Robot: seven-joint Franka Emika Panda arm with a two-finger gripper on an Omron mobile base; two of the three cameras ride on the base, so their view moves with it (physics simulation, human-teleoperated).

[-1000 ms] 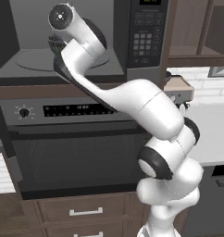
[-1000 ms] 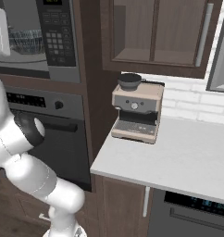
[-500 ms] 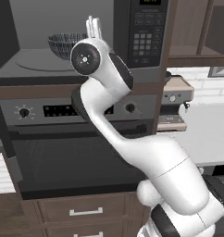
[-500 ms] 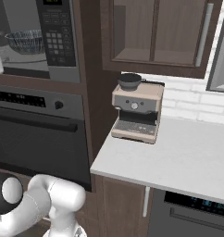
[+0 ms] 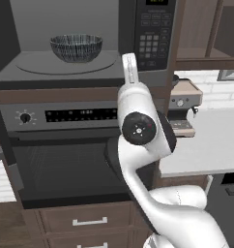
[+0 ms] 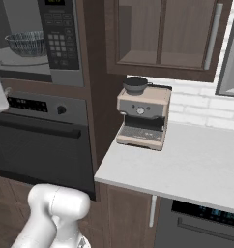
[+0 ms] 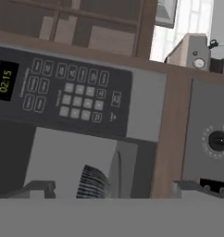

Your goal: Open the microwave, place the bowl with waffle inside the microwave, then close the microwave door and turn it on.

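The bowl (image 5: 76, 47) sits mid-turntable inside the open microwave (image 5: 65, 68); waffle probably inside, hidden. Claw (image 7: 111, 187) released, empty, facing the keypad (image 7: 72, 95). Next: swing the door fully shut before pressing.

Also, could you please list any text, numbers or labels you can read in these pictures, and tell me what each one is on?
"02:15": green digits on the display of the microwave, read in the hand view, which is rolled sideways.
Keypad buttons on the microwave's black panel: marked, but too small and blurred to read.
Display strip on the oven: faint marks, unreadable.
Coffee machine: no legible label.
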